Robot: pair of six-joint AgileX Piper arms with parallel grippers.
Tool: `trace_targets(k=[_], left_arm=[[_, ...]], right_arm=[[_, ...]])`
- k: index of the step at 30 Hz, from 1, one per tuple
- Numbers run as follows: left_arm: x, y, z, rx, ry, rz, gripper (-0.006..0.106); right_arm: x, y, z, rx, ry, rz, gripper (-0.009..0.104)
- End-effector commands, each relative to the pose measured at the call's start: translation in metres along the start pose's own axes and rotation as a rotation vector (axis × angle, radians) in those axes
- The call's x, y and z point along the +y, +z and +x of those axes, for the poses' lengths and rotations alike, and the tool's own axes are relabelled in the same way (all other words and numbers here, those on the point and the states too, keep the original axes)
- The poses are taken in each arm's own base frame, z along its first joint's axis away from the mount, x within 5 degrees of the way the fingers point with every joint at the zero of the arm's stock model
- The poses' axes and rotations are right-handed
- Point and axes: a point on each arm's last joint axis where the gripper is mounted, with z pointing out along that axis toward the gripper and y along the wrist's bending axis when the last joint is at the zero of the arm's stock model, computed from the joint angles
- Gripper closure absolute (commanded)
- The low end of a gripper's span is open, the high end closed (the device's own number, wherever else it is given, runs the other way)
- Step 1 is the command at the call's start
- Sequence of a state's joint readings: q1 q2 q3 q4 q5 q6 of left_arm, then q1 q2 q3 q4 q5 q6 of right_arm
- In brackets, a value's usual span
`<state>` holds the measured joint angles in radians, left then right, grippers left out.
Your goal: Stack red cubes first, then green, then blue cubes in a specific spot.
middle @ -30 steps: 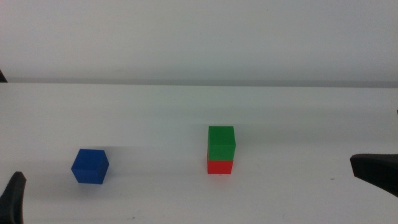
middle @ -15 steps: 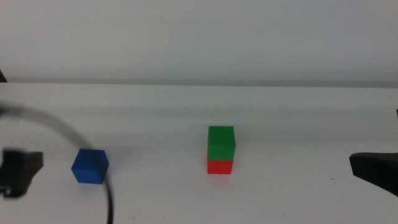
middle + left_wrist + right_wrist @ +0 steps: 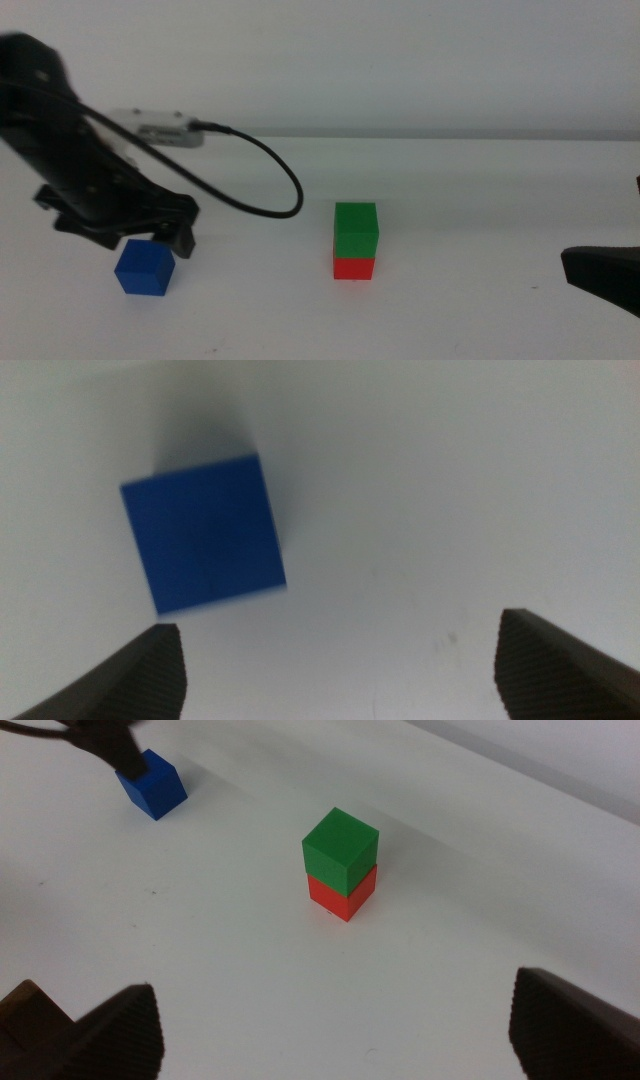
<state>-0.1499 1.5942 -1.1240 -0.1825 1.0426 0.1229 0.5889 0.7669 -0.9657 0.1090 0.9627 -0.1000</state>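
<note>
Cubes sit on a plain white bench [image 3: 480, 200], the largest thing in sight. Over its left side hangs the left arm [image 3: 70, 160], dark and bulky, a black cable [image 3: 262, 165] looping off it to the right. Its left hand [image 3: 150, 240] hovers just above the blue cube [image 3: 144, 267], jaws spread wide and released, nothing between them. At the right edge waits the right hand [image 3: 600, 275], likewise spread apart and holding nothing. Near the bench's middle, the green cube [image 3: 356, 230] rests squarely on the red cube [image 3: 353, 267], well apart from the blue one.
</note>
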Motion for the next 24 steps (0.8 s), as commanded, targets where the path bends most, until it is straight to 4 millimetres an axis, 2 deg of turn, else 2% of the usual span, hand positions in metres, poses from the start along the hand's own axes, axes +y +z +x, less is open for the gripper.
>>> trace_targets(k=[1,7,18,24], left_arm=[[0.002,0.017,-0.011,-0.009,-0.029,-0.017,0.019],[0.015,0.049,-0.02,0.031,-0.066,-0.101,0.019],[0.024,0.057,-0.025,-0.006,-0.048,-0.177,0.019],[0.028,0.075,-0.021,0.067,-0.077,-0.175,0.019]], right_arm=[[-0.001,0.0,-0.001,-0.014,0.001,0.007,0.003],[-0.001,0.0,-0.001,-0.014,0.001,0.007,0.003],[-0.001,0.0,-0.001,-0.014,0.001,0.007,0.003],[-0.001,0.0,-0.001,-0.014,0.001,0.007,0.003]])
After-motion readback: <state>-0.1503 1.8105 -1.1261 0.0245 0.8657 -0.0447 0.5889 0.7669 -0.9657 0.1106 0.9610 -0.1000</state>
